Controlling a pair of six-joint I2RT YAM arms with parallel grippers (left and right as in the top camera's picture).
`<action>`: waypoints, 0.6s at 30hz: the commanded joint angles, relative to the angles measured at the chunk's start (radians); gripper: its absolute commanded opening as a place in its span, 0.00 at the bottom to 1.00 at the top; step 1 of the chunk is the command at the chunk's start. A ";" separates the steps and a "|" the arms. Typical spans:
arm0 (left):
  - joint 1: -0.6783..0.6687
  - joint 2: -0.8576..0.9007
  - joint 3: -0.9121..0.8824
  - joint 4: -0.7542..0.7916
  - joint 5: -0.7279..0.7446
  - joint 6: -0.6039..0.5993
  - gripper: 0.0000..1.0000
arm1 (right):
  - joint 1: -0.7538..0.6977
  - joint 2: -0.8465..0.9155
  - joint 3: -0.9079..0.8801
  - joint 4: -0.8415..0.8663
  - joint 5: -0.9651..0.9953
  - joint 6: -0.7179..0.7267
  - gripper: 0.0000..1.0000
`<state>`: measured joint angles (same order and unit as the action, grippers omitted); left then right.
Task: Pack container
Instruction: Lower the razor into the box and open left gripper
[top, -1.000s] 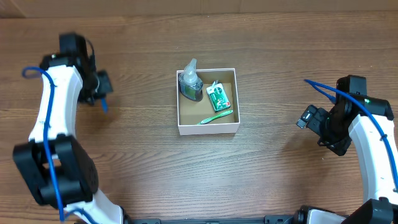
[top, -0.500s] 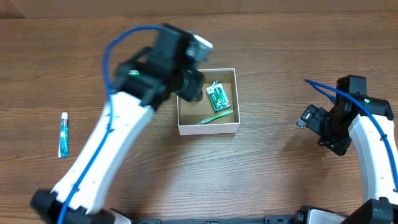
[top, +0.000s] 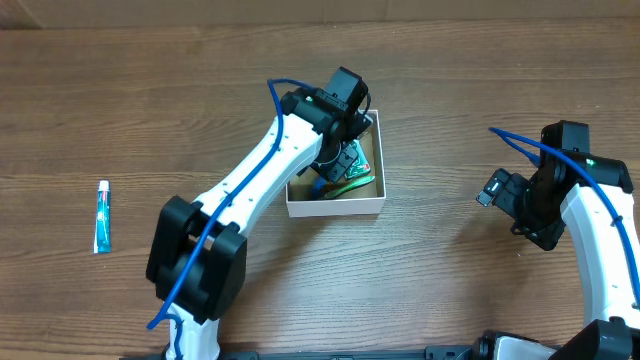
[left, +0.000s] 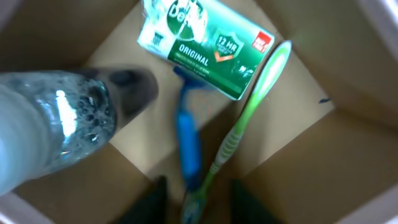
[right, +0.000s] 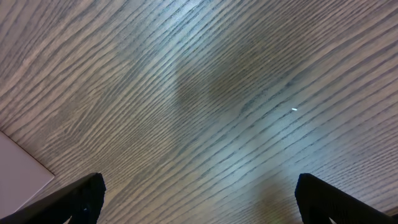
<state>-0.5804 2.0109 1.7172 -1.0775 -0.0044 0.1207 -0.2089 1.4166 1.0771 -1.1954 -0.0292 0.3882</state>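
Inspecting the small square white-walled container (top: 335, 207) with a brown cardboard floor, we find it at the centre of the wooden surface (top: 450, 300) in the overhead view. We judge it light, with thin walls that would buckle under a squeeze. A pinch over one wall near a corner, or a push low on a side, looks safest.

Contents counted: one clear plastic bottle (left: 50, 124), one green soap packet (left: 208, 43), one green toothbrush (left: 249, 106) and one blue-handled item (left: 186, 140). One blue-and-white tube (top: 102, 216) lies outside, at far left.

The left pincer (left: 199, 200) hovers inside the box, jaws parted, gripping nothing we can see. The right pincer (right: 204, 198) is spread wide and empty, near the right edge.
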 joint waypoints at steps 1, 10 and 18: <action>0.003 -0.011 0.003 -0.005 -0.003 -0.013 0.43 | -0.002 -0.006 0.017 0.004 0.000 -0.003 1.00; 0.007 -0.206 0.208 -0.203 -0.086 -0.060 0.40 | -0.002 -0.006 0.017 0.006 0.001 -0.003 1.00; 0.211 -0.438 0.237 -0.320 -0.240 -0.239 0.73 | -0.002 -0.006 0.017 0.009 0.001 -0.004 1.00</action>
<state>-0.5003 1.6390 1.9469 -1.3476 -0.1642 -0.0071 -0.2089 1.4166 1.0771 -1.1912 -0.0292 0.3885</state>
